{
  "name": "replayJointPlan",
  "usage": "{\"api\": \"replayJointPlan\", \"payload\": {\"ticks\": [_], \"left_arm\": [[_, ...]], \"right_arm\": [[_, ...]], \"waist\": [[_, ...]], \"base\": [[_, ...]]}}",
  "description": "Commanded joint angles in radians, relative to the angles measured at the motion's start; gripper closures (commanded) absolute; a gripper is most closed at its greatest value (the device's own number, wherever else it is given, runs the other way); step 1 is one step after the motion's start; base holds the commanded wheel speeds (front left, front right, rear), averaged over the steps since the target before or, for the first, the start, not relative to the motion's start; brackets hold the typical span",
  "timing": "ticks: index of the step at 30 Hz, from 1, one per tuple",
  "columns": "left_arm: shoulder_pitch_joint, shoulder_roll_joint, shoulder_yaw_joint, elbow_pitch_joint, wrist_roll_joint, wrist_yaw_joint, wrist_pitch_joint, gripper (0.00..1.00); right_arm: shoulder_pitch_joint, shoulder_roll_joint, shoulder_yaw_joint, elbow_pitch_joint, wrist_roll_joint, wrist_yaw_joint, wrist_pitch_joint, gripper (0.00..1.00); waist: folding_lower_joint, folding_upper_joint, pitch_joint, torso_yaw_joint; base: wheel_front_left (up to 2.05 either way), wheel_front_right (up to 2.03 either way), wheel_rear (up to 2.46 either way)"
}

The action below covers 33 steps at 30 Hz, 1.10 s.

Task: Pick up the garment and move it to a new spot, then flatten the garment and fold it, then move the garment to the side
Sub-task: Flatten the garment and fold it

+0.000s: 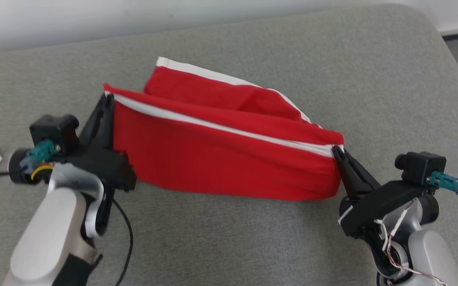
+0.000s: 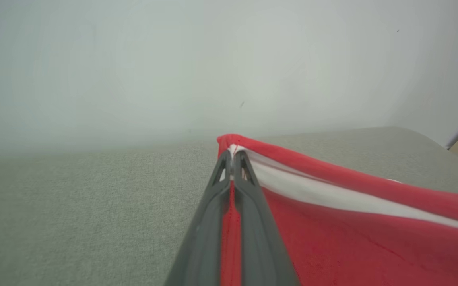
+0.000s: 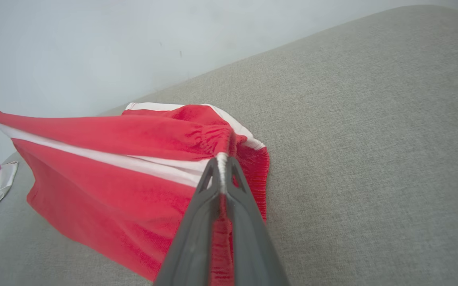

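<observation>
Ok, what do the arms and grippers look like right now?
The left gripper and right gripper have long dark tapering fingers on black mounts. The forearms are pale grey. Each wrist has a black camera box with a teal connector. There is a black cable on the left and red-white wires on the right.

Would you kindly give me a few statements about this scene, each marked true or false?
1. The left pincer is shut on one end of the red garment. True.
2. The right pincer hangs open, clear of the cloth. False: it is shut on the opposite end.
3. The cloth lies flat and neatly folded. False: it is stretched between the two pincers, its top edge lifted.
4. A white stripe runs along the held edge. True.
5. The grey surface below is fabric-covered. True.
</observation>
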Motion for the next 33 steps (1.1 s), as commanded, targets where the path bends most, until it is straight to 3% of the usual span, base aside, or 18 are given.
{"api": "replayJointPlan", "payload": {"ticks": [1,20,31,32,33], "left_arm": [[-0.031,0.007,-0.001,0.02,0.011,-0.002,-0.006,1.0],[-0.416,0.037,-0.088,0.332,0.137,-0.039,0.005,1.0],[-0.489,0.04,-0.12,0.464,0.167,-0.042,-0.008,1.0],[-0.495,0.038,-0.122,0.474,0.168,-0.042,-0.014,0.94],[-0.501,0.036,-0.127,0.481,0.172,-0.041,-0.023,0.09]], "right_arm": [[-0.019,0.002,0.004,0.014,0.008,-0.002,-0.02,1.0],[-0.275,0.003,0.143,0.26,0.151,-0.002,-0.258,1.0],[-0.356,0.003,0.198,0.364,0.191,-0.002,-0.315,1.0],[-0.364,0.003,0.205,0.375,0.199,-0.002,-0.319,1.0],[-0.37,0.003,0.218,0.381,0.206,-0.002,-0.323,0.54]], "waist": [[-0.0002,-0.0001,0.054,-0.048],[-0.0002,-0.0001,0.195,-0.16],[-0.0002,-0.0001,0.207,-0.165],[-0.0002,-0.0001,0.208,-0.164],[-0.0002,-0.0001,0.208,-0.162]], "base": [[0.0,0.0,0.0],[0.0,0.0,0.0],[0.0,0.0,0.0],[0.0,0.0,0.0],[0.0,0.0,0.0]]}}
